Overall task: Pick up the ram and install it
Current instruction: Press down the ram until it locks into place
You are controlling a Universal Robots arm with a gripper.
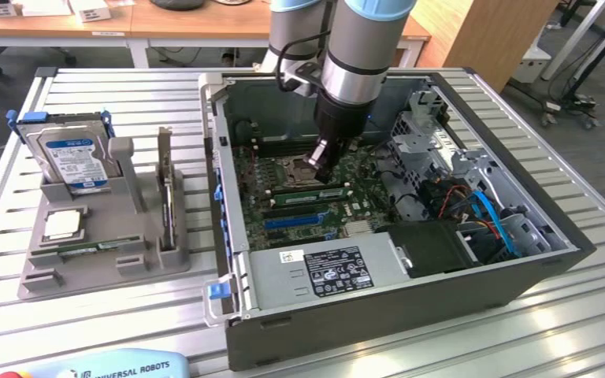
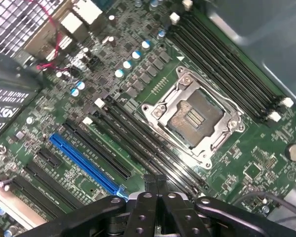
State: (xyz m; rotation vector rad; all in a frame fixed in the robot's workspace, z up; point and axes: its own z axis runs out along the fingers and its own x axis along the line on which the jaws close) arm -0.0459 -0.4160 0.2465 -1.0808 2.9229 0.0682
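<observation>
You see: open computer case (image 1: 387, 291) on slatted counter (image 1: 113, 315); motherboard (image 2: 138, 74) inside, empty processor socket (image 2: 192, 116), blue expansion slot (image 2: 84, 163). Grey holder (image 1: 103, 260) at exterior view's left carries blue-labelled hard drive (image 1: 72, 157), small square processor chip (image 1: 61, 224).

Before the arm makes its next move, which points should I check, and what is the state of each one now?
1. Jaws shut, with nothing visible between them: ok.
2. Jaws placed over the memory slots, beside the processor socket: ok.
3. Ram pressed fully into its slot: cannot tell.
4. Slot latches closed on the ram: cannot tell.
5. Blue cables lying apart from the arm: ok.
</observation>
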